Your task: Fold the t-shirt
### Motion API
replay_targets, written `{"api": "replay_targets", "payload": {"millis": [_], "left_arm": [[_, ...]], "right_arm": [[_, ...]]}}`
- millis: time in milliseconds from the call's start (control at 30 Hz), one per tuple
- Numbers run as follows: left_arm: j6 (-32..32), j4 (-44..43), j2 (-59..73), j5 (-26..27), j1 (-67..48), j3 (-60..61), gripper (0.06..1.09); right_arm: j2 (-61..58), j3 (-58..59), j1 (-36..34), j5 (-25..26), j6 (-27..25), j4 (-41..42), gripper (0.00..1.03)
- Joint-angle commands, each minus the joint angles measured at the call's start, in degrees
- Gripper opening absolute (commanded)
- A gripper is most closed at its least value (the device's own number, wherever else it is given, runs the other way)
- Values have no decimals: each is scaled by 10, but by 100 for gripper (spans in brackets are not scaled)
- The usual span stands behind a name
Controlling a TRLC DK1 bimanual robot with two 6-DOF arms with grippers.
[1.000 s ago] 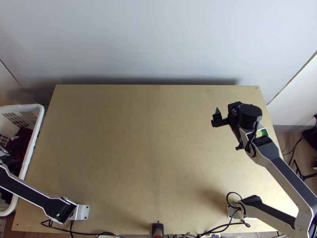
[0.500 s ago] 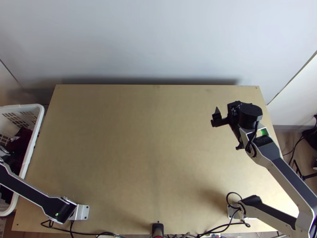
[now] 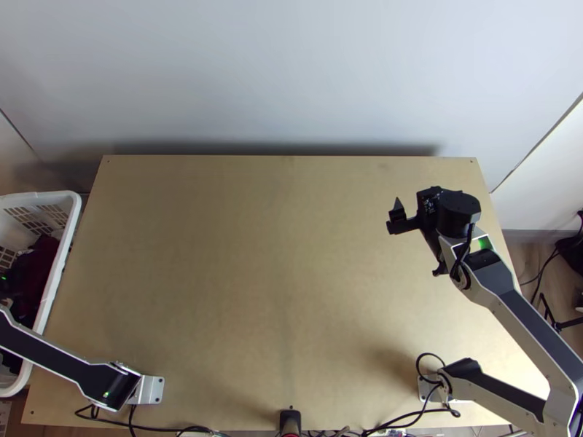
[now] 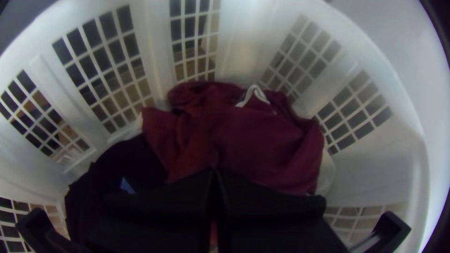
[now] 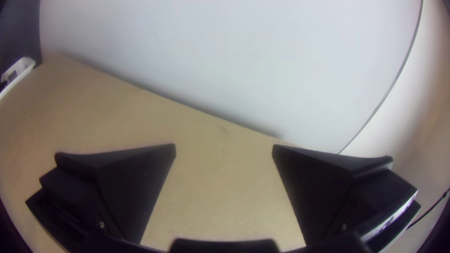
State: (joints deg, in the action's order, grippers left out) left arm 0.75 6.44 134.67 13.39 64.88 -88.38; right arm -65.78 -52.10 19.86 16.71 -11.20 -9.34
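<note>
At the far left of the top view, my left gripper is over the white laundry basket, partly cut off by the picture edge. Dark red cloth lies bunched in that basket. In the left wrist view the left gripper has its fingertips together at the dark red cloth; creases run to the tips and a reddish sliver shows between the fingers. Whether this cloth is a t-shirt I cannot tell. My right gripper stands open over the table's right part; in its wrist view the right gripper holds nothing.
Black or dark navy cloth lies beside the red one in the basket, and a white strip lies on the red cloth. The bare wooden table spreads between the arms, a pale wall behind it. Cables run along the near edge.
The left arm's wrist end has shifted within the basket area, and its pale part at the picture's left edge has dropped out of sight. The right gripper has edged very slightly left.
</note>
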Motion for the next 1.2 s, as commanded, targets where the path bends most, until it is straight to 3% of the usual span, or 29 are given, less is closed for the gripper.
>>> {"api": "replay_targets", "payload": {"millis": [0,433,867,1167], "left_arm": [[7,51,-109,20,-2,-1,10],[-12,151,-293,34,-83,3,10],[-37,253,-504,31,-291,13,10],[-62,298,-545,-73,-521,-7,10]], "right_arm": [[0,6,4,0,6,3,96],[14,10,8,0,13,10,96],[63,71,-4,1,38,34,96],[101,111,-12,0,62,43,96]]}}
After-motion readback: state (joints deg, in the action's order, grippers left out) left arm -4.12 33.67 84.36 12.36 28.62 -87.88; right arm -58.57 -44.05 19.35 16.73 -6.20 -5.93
